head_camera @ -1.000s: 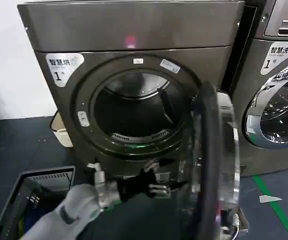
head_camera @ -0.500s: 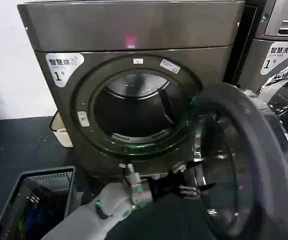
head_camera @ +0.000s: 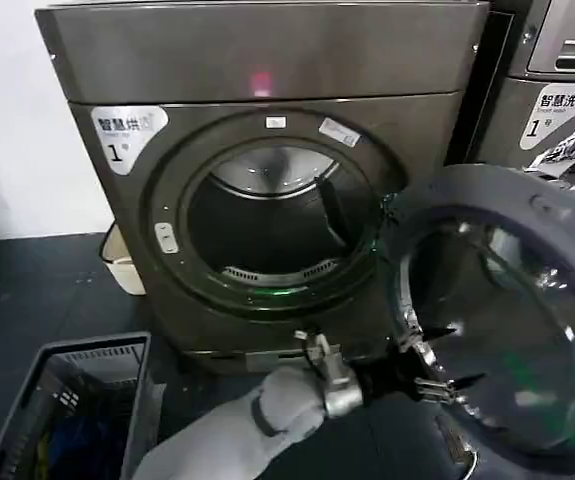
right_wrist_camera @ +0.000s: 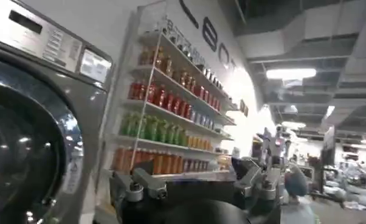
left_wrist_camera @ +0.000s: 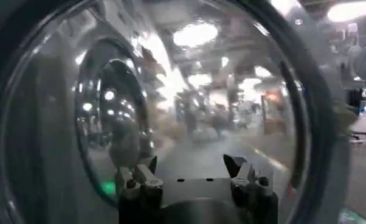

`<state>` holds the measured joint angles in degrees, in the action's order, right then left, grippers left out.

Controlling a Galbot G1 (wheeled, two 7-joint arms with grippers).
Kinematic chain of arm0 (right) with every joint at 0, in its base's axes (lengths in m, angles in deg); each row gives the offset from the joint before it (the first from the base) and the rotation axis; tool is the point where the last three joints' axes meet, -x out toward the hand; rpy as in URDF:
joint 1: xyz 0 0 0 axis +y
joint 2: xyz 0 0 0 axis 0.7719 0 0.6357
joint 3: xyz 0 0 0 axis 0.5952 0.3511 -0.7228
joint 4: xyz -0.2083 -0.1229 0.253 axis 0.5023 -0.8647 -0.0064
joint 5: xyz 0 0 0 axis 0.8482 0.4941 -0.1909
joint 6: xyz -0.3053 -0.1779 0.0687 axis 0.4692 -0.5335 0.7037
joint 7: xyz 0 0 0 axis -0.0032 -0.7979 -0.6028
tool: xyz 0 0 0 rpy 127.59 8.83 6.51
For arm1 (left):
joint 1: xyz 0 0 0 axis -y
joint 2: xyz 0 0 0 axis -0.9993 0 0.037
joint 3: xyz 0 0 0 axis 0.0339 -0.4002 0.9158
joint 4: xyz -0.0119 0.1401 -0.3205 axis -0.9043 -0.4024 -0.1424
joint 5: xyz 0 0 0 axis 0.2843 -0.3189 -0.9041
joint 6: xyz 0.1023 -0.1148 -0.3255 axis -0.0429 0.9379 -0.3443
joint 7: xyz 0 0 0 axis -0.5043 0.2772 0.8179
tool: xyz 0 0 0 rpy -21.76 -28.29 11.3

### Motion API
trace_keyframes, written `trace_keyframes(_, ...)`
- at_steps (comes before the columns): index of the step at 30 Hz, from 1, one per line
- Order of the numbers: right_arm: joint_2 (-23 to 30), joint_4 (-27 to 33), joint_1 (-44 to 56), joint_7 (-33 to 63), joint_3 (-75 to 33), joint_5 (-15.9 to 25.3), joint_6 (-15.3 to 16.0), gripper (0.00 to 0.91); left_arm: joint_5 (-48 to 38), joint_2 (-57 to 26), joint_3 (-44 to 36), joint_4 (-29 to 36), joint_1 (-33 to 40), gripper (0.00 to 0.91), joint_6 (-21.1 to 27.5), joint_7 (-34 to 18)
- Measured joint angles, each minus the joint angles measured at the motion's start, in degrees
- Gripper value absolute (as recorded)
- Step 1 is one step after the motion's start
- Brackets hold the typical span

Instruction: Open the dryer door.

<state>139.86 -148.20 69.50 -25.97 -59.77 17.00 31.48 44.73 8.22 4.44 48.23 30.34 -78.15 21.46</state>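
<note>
The dryer [head_camera: 267, 170] stands at the middle of the head view, a grey-brown front-loader with a small red light on its top panel and a white label bearing "1" at the upper left of its face; its round opening is bare, and the steel drum [head_camera: 267, 225] shows dark inside, with a green glint at the lower rim. The door [head_camera: 497, 320] hangs swung out to the right of the opening, hinged at the opening's right edge; it is a thick dark ring around a domed glass window, its inner face turned toward the camera, and the glass mirrors the room. A second machine [head_camera: 557, 120] stands just beside the dryer on the right, partly hidden behind the door; a grey basket [head_camera: 67, 400] sits on the dark floor at lower left, well apart from the door.

The left arm, in a pale sleeve, reaches from bottom centre up and to the right; its wrist is level, and the left gripper [head_camera: 437, 365] points at the lower left of the door's inner rim, fingers spread wide, holding nothing. In the left wrist view the left gripper's two fingers [left_wrist_camera: 137, 176] stand apart before the domed glass, tips close to it; whether they touch it I cannot tell.

In the right wrist view the right gripper [right_wrist_camera: 195, 179] is raised beside the second machine, facing shelves of bottles [right_wrist_camera: 165, 128]; its fingers stand apart, empty.
</note>
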Motion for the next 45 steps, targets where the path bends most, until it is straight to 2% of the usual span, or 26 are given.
trace_keyframes(10,1.28,-1.68,1.31,-0.46,-2.6,-0.46,0.1,0.907,0.19,4.74,-3.58,-4.29,3.5,0.907,0.12,-1.02)
trace_keyframes(17,1.35,-1.85,2.53,-0.62,-4.65,-2.64,0.13,0.907,2.48,8.99,-4.17,-7.99,5.09,0.907,-1.43,-3.24)
trace_keyframes(23,1.32,-1.84,2.8,-0.7,-5.43,-2.97,0.13,0.907,4.27,12.15,-5.13,-12.13,6.3,0.907,-3.28,-8.53)
trace_keyframes(32,1.47,-1.92,2.68,-0.75,-5.25,-2.94,0.04,0.907,5.91,14.99,-3.92,-16.81,8.19,0.907,-3.7,-12.18)
trace_keyframes(39,1.46,-1.65,2.35,-0.73,-5.18,-2.92,-0.04,0.907,5.64,14.35,-3.15,-17.41,8.5,0.907,-4.12,-13.41)
trace_keyframes(45,1.25,-1.53,2.0,-0.7,-5.02,-2.92,-0.1,0.907,5.3,11.21,-3.05,-14.83,8.09,0.907,-8.43,-13.04)
